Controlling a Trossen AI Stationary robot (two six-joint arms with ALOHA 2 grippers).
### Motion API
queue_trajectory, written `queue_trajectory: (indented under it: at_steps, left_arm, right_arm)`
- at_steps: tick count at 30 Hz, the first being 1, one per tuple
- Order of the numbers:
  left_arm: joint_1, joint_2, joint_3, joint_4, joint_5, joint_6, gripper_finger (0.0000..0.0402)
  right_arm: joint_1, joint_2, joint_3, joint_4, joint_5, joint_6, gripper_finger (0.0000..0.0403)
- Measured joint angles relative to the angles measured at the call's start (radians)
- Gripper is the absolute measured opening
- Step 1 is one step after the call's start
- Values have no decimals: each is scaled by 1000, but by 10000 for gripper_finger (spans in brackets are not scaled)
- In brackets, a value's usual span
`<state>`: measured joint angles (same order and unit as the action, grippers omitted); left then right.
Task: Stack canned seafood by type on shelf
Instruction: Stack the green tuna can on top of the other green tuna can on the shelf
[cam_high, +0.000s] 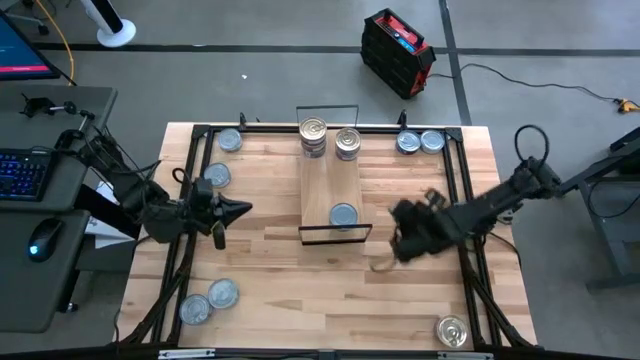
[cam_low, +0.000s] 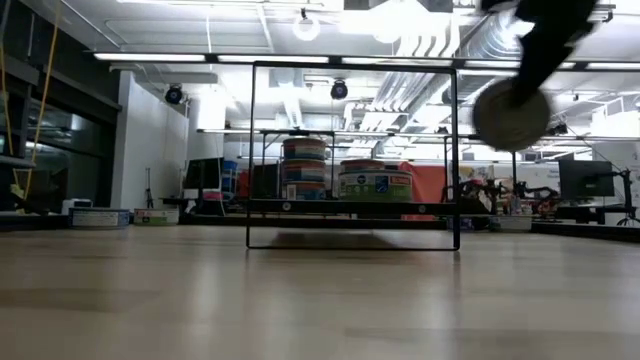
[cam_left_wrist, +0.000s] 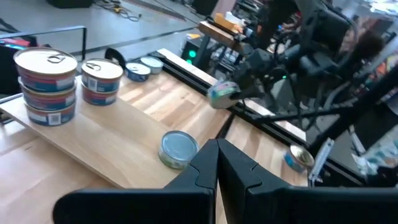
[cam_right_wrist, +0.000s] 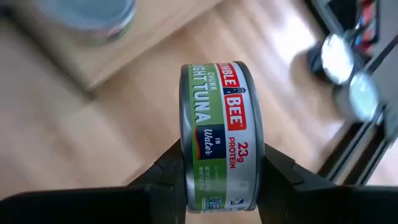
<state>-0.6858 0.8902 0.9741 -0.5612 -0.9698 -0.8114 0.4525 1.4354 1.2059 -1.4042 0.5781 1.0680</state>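
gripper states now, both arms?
Left gripper: shut, holding nothing.
Right gripper: shut on a tuna tin, lifted beside the shelf.

The right gripper pinches a green-labelled tuna tin on edge between its dark fingers. Beyond the tin sits the wooden shelf, carrying one blurry blue-grey can.

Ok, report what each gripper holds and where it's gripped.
Right gripper: green-labelled round tuna tin, jaws clamping its flat top and bottom. Left gripper: shut, empty.

Shelf middle bare — stacks block far end.
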Motion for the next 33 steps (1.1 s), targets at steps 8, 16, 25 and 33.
queue_trajectory:
  at_steps: [8,16,25,33]
  left_arm:
    - [77,46,0,135,0,1,0]
    - [105,118,-1,228,-33,-41,0]
    - [175,132,-1,229,-91,-23,0]
    - [238,120,-1,229,-82,24,0]
  right_arm:
    - [-412,-174,-226,579,-190,-900,107]
    - [-606,-219,-268,841,-427,-1593,107]
    - [-518,-130,-259,1018,-474,-1782,107]
    - [-504,-57,-259,1031,-466,-1941,107]
